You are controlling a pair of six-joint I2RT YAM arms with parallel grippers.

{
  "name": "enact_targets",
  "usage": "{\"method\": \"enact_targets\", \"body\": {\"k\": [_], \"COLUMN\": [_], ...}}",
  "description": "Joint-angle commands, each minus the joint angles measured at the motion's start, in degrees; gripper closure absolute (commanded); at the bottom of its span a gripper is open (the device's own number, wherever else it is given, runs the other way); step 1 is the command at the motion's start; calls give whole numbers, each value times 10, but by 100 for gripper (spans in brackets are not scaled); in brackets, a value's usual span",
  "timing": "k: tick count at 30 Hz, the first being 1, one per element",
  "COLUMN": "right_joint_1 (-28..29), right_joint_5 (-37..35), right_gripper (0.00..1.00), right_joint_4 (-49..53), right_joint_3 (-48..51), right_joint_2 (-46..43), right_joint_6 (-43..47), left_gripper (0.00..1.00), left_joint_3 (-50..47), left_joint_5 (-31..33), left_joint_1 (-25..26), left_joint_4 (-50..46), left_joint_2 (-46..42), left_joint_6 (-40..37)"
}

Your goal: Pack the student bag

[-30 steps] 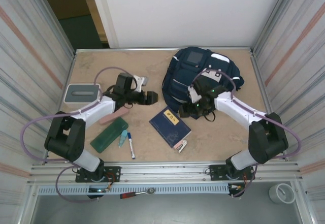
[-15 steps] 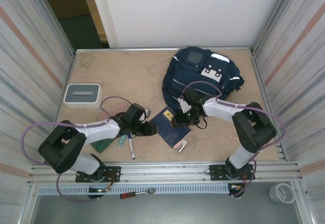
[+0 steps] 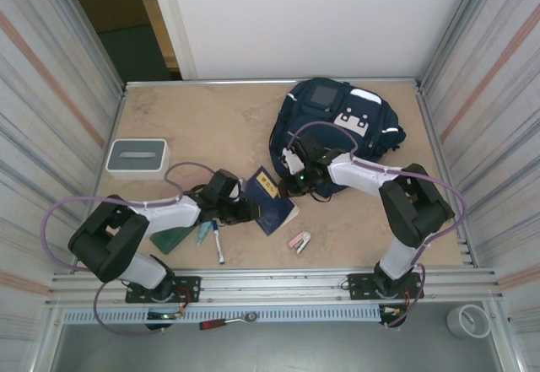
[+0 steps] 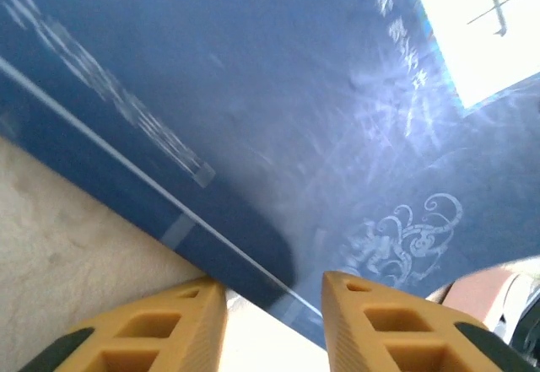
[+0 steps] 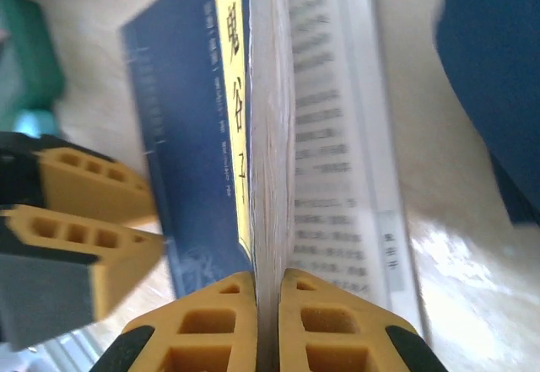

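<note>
Fingers [image 5: 221,321] of the right gripper [image 3: 287,188] are pinched almost flat, clamped on a thin edge of the book [image 3: 272,207]. In the right wrist view, blue cover with a yellow label is to the left of the pinch and a printed page is to the right. Left gripper [image 3: 245,212] is partway open. In the left wrist view its fingers [image 4: 143,330] sit at the bottom of the frame with a clear gap, and the book's lower edge runs into that gap. Can't tell if the pads actually bear on it.

Student bag [image 3: 380,136] is right of centre in the upper half of the top view, lying on the table [image 3: 211,127] near its far edge, grey square panel and white patch facing up. Its lower left flank is just beside the right gripper, and that arm's purple cable loops over it.

Book is just below and left of the bag, between the two grippers, skewed in the frame.

Lower left in the top view:
- green case [image 3: 173,239], partly under the left arm
- small teal item [image 3: 203,234] beside the case
- marker [image 3: 218,244] next to the teal item

Pink-and-white clip-like item [image 3: 299,241] lies just below the book, apart from it. Grey-white box [image 3: 137,154] is at the left edge of the table, well apart from the bag.
</note>
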State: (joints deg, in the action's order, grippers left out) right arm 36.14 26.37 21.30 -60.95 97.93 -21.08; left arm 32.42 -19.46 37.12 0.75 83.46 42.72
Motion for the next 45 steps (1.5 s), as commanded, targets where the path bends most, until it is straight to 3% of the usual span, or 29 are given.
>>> {"method": "enact_targets", "body": {"k": [1,5,7,10,15,20,23,28,29,30,32,34,38,42,45], "right_joint_1": [-3,-34,-51,-63,-43,-1,27,59,61,60,56,48,17,-20,-20], "right_joint_5": [42,70,80,71,-6,-86,-139,-225,-234,-237,-239,-251,-312,-358,-393], "right_gripper": [100,100,100,100,100,100,100,100,99,92,66,41,9,5,5], "right_joint_4": [-33,-83,-143,-233,-295,-367,-396,-416,-403,-380,-310,-208,-1,126,150], "right_joint_3": [-28,-17,3,36,65,103,119,144,143,137,113,75,10,-33,-56], "right_joint_2": [-46,-117,-162,-217,-282,-311,-317,-319,-317,-314,-311,-307,-276,-199,-140], "right_joint_6": [-41,-122,-188,-273,-330,-369,-379,-380,-368,-348,-285,-189,41,179,241], "left_gripper": [53,32,20,10,4,3,12,57,71,85,98,100,100,100,100], "left_joint_3": [21,10,-7,-25,-8,30,33,35,32,29,29,35,75,144,165], "left_joint_5": [40,19,-28,-102,-173,-162,-151,-129,-125,-122,-120,-120,-101,13,63], "left_joint_1": [-36,-85,-119,-160,-173,-129,-106,-90,-91,-94,-106,-127,-174,-185,-186], "left_joint_4": [7,-13,21,97,221,264,318,338,343,341,312,251,40,-180,-236], "left_joint_2": [-62,-162,-214,-256,-250,-215,-191,-173,-173,-177,-192,-216,-281,-318,-330], "left_joint_6": [-17,-16,12,81,183,197,218,223,221,217,193,157,27,-114,-150]}}
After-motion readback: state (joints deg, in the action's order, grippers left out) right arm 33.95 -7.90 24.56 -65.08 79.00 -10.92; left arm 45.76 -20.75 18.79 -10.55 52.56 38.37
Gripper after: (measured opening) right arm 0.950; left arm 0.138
